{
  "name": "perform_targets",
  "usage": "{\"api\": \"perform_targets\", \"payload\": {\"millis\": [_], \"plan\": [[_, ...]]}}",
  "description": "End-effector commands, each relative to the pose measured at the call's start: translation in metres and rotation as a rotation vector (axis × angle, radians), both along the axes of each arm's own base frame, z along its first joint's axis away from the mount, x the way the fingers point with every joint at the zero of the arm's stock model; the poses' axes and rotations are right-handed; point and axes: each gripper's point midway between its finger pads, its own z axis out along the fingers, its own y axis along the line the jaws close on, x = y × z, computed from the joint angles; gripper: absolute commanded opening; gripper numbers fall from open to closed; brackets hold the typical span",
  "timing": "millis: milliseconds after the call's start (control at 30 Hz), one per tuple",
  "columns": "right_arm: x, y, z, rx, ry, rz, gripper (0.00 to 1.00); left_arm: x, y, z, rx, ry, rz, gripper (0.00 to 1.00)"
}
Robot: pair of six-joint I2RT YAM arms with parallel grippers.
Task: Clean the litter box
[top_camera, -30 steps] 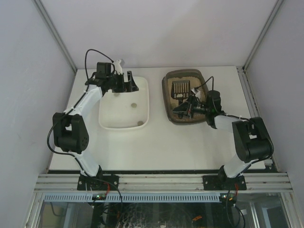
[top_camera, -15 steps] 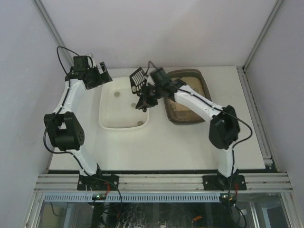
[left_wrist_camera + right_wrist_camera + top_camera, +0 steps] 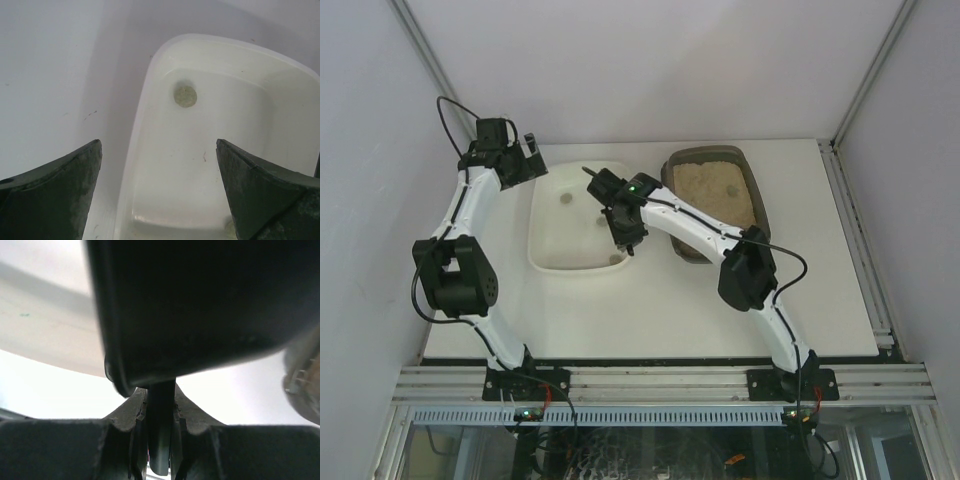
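Reaching from its base at the near right edge, the right arm [image 3: 700,225] stretches left across the white table [image 3: 650,310], and its wrist hangs over the white rectangular plastic tub [image 3: 545,255]. In the wrist view the right gripper [image 3: 161,410] is pinched on the thin handle of the small black plastic scoop [image 3: 200,305], whose dark body fills the upper part of that view. Three small round greyish lumps [image 3: 566,200] lie apart on the tub's floor. Just to the right of the tub, on the far right part of the table, sits the dark brown translucent rounded litter box [image 3: 752,190], holding tan sandy litter; the arm crosses over its near left corner. Farther back, the left gripper [image 3: 158,150] hangs above the tub's far left corner, with its dark fingers [image 3: 50,200] spread wide and nothing between them.
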Motion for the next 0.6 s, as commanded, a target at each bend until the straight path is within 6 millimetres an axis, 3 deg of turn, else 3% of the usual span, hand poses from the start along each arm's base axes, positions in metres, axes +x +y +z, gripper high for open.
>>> {"api": "perform_targets", "payload": {"millis": [0, 300, 567], "plan": [[0.025, -0.018, 0.046, -0.026, -0.174, -0.015, 0.00, 0.004, 0.002, 0.029, 0.023, -0.087, -0.003, 1.00], [0.017, -0.008, 0.030, -0.150, -0.170, 0.115, 0.00, 0.010, -0.002, 0.033, -0.002, -0.101, -0.003, 1.00], [0.025, -0.012, 0.045, -0.135, -0.214, 0.121, 0.00, 0.008, -0.004, 0.034, -0.009, -0.101, -0.009, 1.00]]}}
